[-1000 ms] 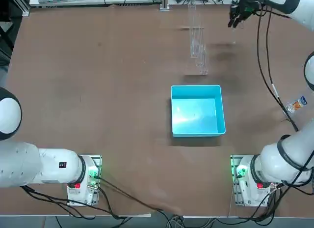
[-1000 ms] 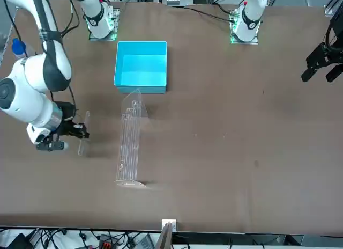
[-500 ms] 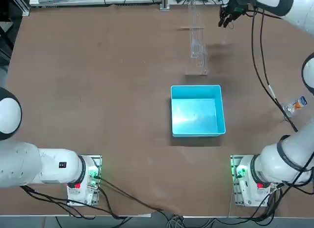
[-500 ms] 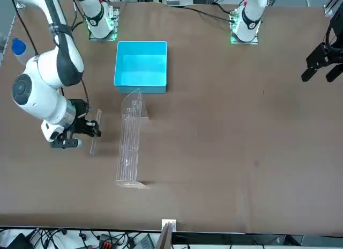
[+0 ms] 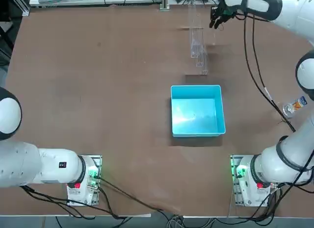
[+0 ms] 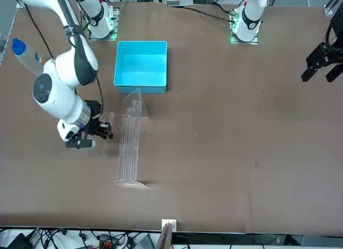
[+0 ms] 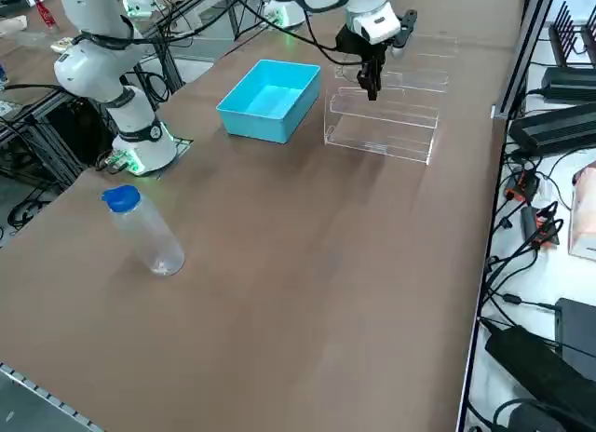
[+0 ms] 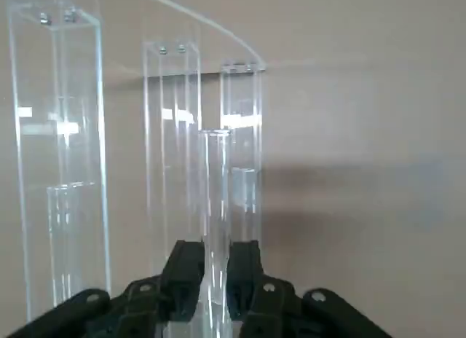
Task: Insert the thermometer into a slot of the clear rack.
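Brown tabletop fills every view, with an open light-blue square bin [image 5: 197, 110] at its middle. My right gripper [image 8: 213, 276] hangs just beside the long transparent acrylic rack [image 6: 129, 144], fingers pinched on the thin, pale, glass-like thermometer rod [image 8: 215, 207]. I judge the rod light, stiff, slippery and brittle; a hold near the middle, as now, leaves the lower part free for a slot. My wrist view shows the rod upright before the rack's clear posts; overhead it all but vanishes, though the gap between gripper and rack reads plainly there.
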